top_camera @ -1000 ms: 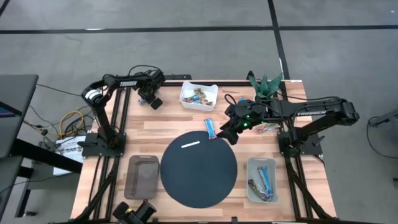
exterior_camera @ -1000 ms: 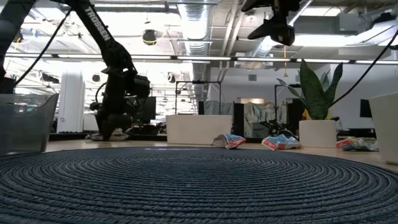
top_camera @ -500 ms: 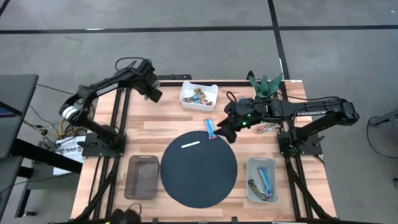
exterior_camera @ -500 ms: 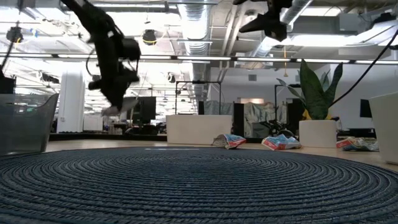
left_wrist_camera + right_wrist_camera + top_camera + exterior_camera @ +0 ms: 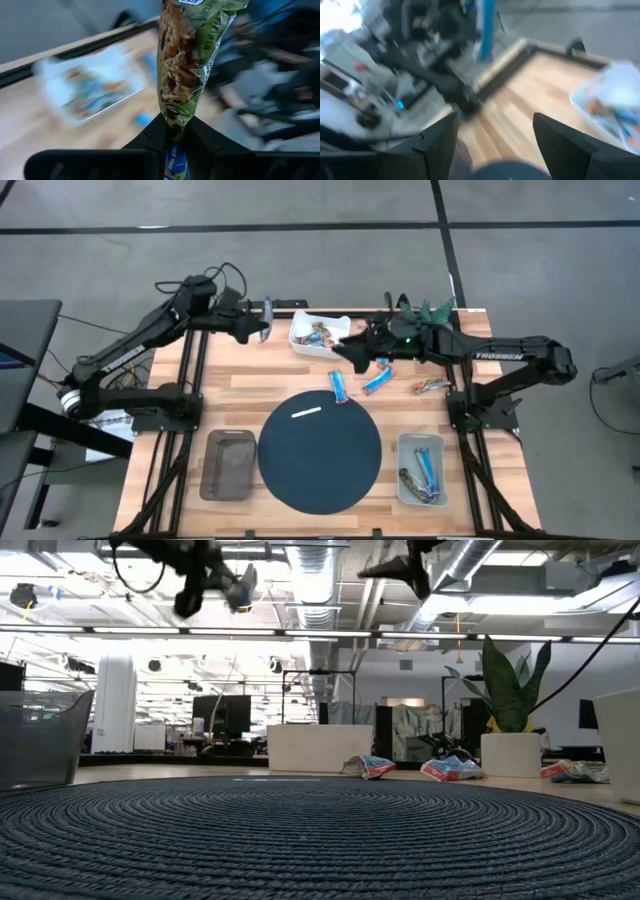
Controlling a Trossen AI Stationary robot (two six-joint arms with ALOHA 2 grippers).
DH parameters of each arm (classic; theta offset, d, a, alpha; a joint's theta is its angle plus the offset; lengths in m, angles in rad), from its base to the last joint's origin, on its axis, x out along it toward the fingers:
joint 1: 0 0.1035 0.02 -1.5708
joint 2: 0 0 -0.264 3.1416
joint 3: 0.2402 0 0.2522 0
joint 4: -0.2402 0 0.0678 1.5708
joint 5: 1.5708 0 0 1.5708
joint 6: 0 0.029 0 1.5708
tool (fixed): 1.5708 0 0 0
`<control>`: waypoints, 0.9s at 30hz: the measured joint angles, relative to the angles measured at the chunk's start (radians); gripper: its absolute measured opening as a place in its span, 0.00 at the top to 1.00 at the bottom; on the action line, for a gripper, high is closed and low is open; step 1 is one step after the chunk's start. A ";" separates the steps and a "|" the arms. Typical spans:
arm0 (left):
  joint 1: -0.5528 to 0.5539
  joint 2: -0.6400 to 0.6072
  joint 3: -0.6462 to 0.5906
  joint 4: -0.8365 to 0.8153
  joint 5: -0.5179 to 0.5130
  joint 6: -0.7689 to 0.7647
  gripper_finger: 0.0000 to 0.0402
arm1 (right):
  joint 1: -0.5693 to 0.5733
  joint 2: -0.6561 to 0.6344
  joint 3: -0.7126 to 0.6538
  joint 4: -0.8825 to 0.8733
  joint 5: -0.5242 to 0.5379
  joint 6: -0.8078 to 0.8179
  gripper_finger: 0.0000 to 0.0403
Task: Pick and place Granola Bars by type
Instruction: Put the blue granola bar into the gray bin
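My left gripper [image 5: 258,322] hangs high over the table's far left edge, shut on a granola bar [image 5: 187,60] in a green see-through wrapper; the low view shows the left gripper [image 5: 232,588] near the ceiling lights. My right gripper [image 5: 342,352] hovers open just near of the white bin [image 5: 320,332], which holds several bars. In its wrist view the right gripper [image 5: 492,145] has nothing between its fingers. Two blue bars [image 5: 339,387] [image 5: 377,381] and a foil bar [image 5: 432,385] lie flat on the wood. My left gripper pinches the green bar partway along its wrapper between its two fingers. The fingers come nearly level from the table's left. The bar lies crosswise at the fingertips, lifted clear of the table.
A dark round mat [image 5: 320,450] with a white strip [image 5: 306,412] fills the table's middle. A grey bin [image 5: 228,464] stands at the near left and a clear bin [image 5: 420,468] with blue bars at the near right. A plant [image 5: 425,312] stands at the far right.
My left gripper has risen from the tabletop at the far left, swung toward the white bin and tipped from pointing down to nearly level, carrying the green bar clear of the table. My right gripper has moved toward the white bin, uncovering a blue bar.
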 joint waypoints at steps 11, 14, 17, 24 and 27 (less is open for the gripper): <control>-0.268 0.071 0.002 0.330 0.032 -0.193 0.90 | -0.014 0.000 0.000 0.150 -0.078 -0.051 0.38; -0.318 0.119 0.002 0.350 0.033 -0.216 0.91 | 0.005 0.000 0.000 0.185 -0.091 -0.081 0.38; -0.352 0.151 0.002 0.391 0.037 -0.240 0.91 | 0.020 0.000 0.000 0.187 -0.090 -0.105 0.38; -0.405 0.222 0.020 0.523 0.096 -0.289 0.91 | 0.031 0.017 0.000 0.215 -0.110 -0.106 0.38; -0.423 0.262 0.053 0.523 0.120 -0.288 0.91 | 0.030 0.027 -0.001 0.277 -0.145 -0.114 0.38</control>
